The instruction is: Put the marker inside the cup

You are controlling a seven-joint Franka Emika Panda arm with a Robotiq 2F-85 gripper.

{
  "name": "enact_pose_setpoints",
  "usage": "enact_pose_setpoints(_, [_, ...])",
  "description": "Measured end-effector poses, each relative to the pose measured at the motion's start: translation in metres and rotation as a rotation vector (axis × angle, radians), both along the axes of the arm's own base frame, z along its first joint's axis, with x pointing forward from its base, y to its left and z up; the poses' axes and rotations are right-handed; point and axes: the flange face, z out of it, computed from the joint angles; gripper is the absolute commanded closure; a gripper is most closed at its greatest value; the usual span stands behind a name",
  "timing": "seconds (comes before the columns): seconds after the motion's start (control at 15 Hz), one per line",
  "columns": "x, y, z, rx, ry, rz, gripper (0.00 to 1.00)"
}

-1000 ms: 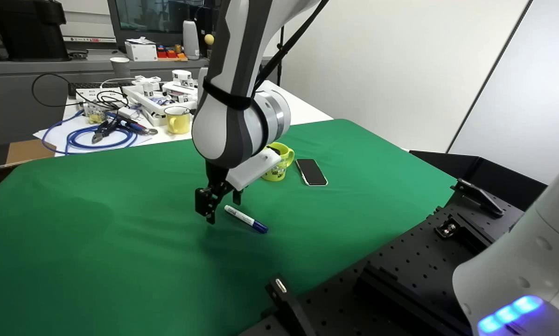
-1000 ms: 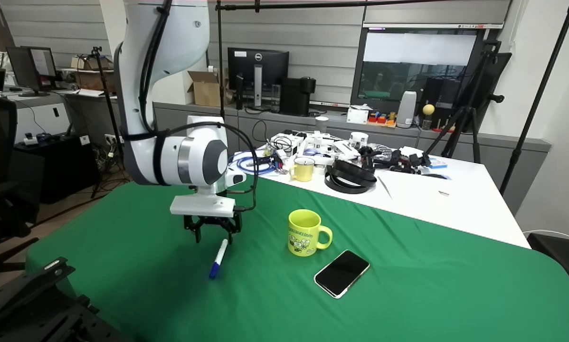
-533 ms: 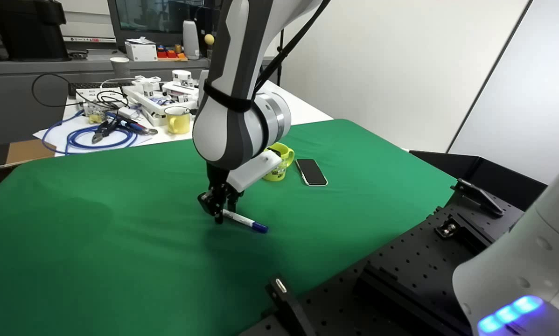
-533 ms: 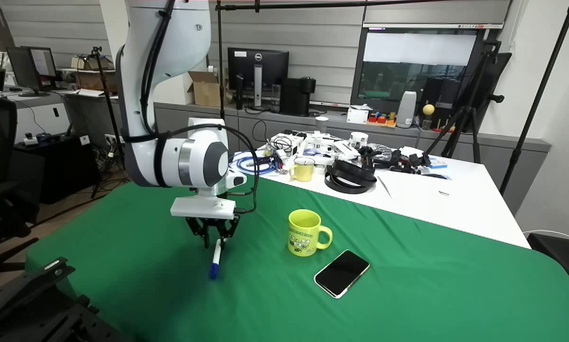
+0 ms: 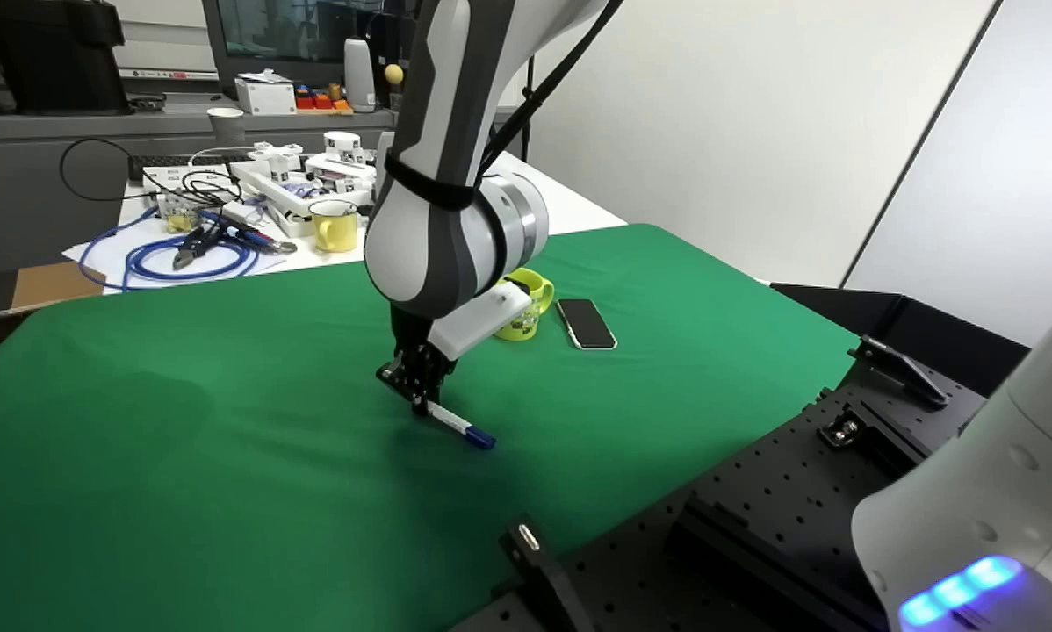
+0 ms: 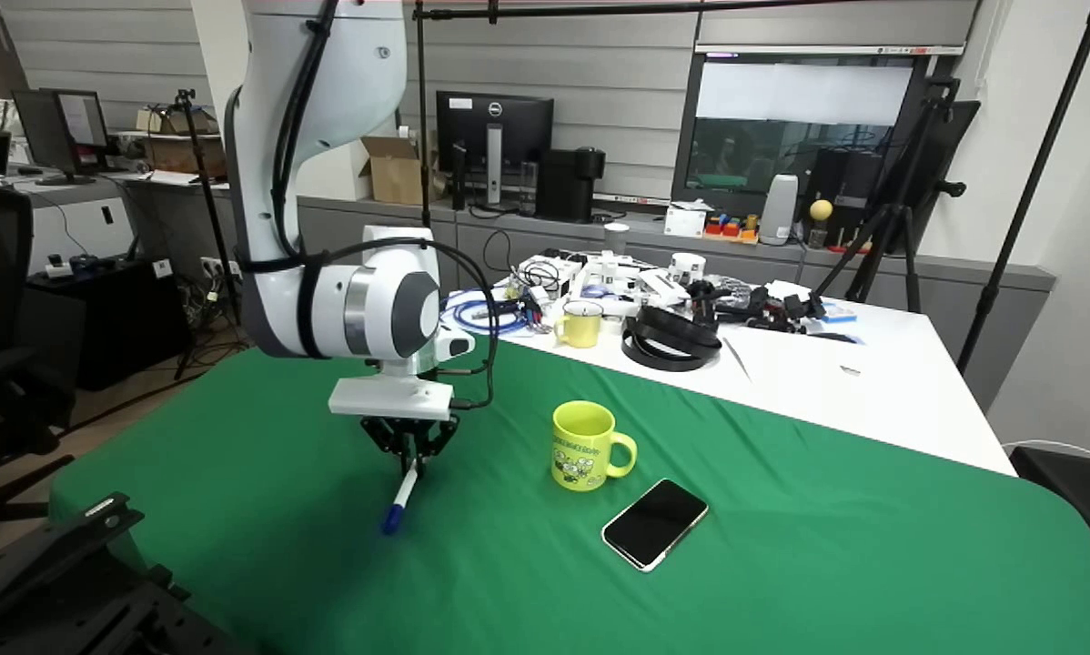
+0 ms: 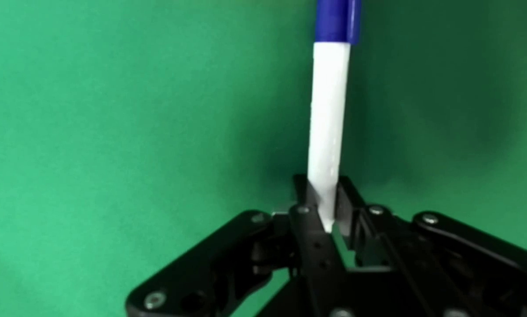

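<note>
Green cloth (image 6: 827, 564) bears one smartphone (image 6: 655, 525) and one lime-yellow mug (image 6: 574, 459), upright; a second yellow mug (image 6: 581, 329) stands on the white table (image 6: 873, 391) behind. One gripper (image 7: 323, 191) is nearly closed, its two fingers pinching the white end of one blue-capped marker (image 7: 329, 97), which is outside both mugs

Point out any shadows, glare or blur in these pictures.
Wrist view: soft shadow darkens the cloth right of the marker, which shines faintly; the black fingers look slightly blurred. In an exterior view, blue lights glare, pale at their centres; in both exterior views, faint shadow lies near the marker.
</note>
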Motion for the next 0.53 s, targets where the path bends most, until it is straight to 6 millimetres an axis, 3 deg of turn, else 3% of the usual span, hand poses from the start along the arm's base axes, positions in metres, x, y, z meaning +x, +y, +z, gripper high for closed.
enact_pose_setpoints(0.27, [0.010, -0.008, 0.006, -0.014, -0.014, -0.012, 0.96])
enact_pose_setpoints(0.53, [0.038, -0.038, 0.037, -0.052, -0.088, -0.063, 0.96])
